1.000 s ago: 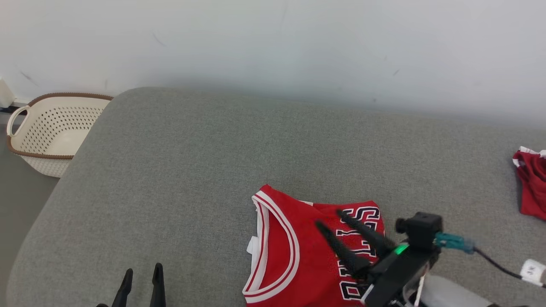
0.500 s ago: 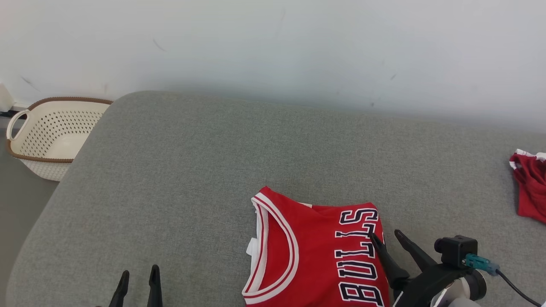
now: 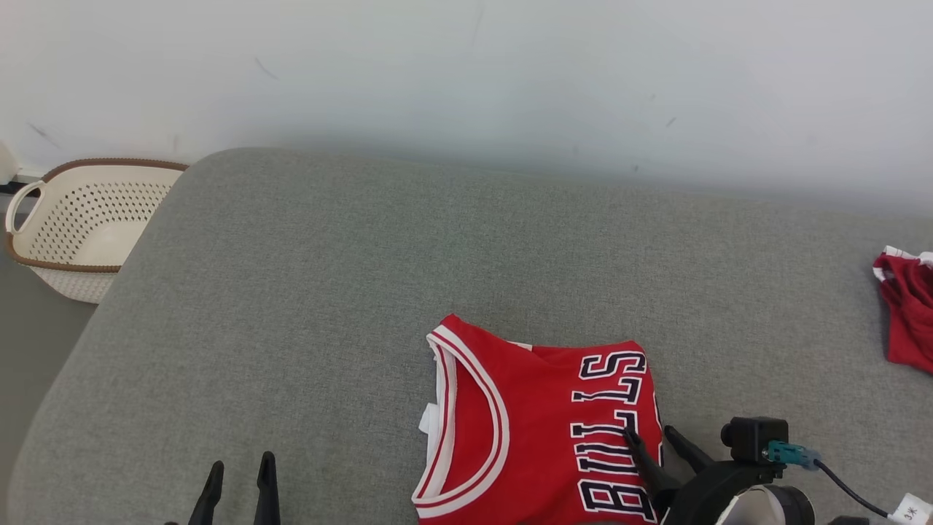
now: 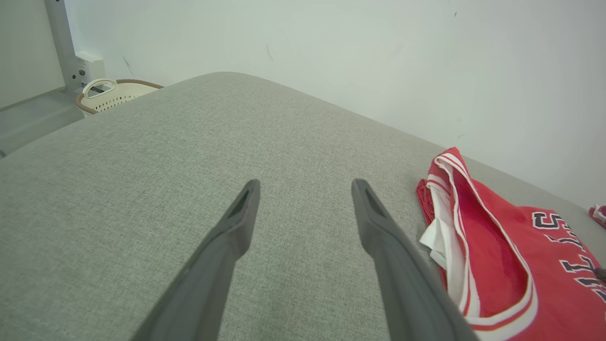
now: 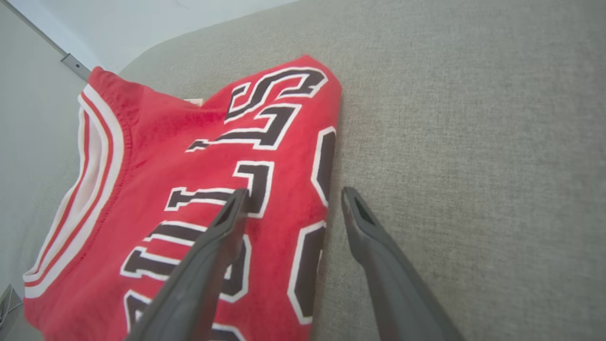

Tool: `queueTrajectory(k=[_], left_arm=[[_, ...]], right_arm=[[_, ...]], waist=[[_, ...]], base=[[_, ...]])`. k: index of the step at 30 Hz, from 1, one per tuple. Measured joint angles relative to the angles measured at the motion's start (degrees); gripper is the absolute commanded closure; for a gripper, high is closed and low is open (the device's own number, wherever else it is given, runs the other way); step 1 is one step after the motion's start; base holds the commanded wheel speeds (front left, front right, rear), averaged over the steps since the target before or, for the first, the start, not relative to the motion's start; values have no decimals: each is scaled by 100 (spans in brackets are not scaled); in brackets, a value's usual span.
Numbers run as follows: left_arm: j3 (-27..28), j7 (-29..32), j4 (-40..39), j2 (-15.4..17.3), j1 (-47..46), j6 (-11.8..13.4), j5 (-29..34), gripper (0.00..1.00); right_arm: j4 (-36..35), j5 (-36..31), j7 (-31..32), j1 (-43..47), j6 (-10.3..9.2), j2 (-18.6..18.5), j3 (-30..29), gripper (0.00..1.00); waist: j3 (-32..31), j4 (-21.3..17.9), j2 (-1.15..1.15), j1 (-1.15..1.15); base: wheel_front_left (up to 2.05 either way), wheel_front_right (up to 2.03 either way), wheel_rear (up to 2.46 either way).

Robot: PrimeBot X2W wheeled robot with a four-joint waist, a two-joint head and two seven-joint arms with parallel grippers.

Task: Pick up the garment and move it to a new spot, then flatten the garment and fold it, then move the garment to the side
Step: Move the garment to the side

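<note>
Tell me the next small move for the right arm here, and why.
Probably lower the right gripper and close on the right edge of the folded Bulls jersey. Its jaws stand open astride that edge, one jaw over the lettering, the other over the grey cushion; the jersey looks folded, so moving it aside seems what remains.

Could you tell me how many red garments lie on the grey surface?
2: the folded Bulls jersey at front centre, and a crumpled red garment cut off at the right edge.
</note>
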Motion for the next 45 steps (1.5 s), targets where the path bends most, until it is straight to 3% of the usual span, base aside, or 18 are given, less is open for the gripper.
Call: queueTrajectory(k=[14, 15, 16, 28, 45], left_arm=[[-2, 0, 31, 1, -29, -2, -31, 0], [-2, 0, 34, 0, -29, -2, -44, 0], [-3, 0, 40, 0, -29, -1, -54, 0], [12, 0, 10, 0, -22, 51, -79, 0], [163, -1, -297, 1, -337, -1, 64, 0]], right_arm=[[832, 177, 280, -433, 0, 344, 15, 0], [824, 205, 294, -448, 0, 357, 65, 23], [804, 208, 285, -454, 0, 361, 112, 100], [628, 294, -121, -868, 0, 10, 266, 100], [708, 130, 125, -2522, 0, -1203, 445, 100]], waist=[[45, 92, 0, 0], [47, 95, 0, 0], [51, 97, 0, 1], [89, -29, 0, 1], [646, -611, 0, 1]], base=[[0, 0, 0], [0, 0, 0], [0, 0, 0], [0, 0, 0], [0, 0, 0]])
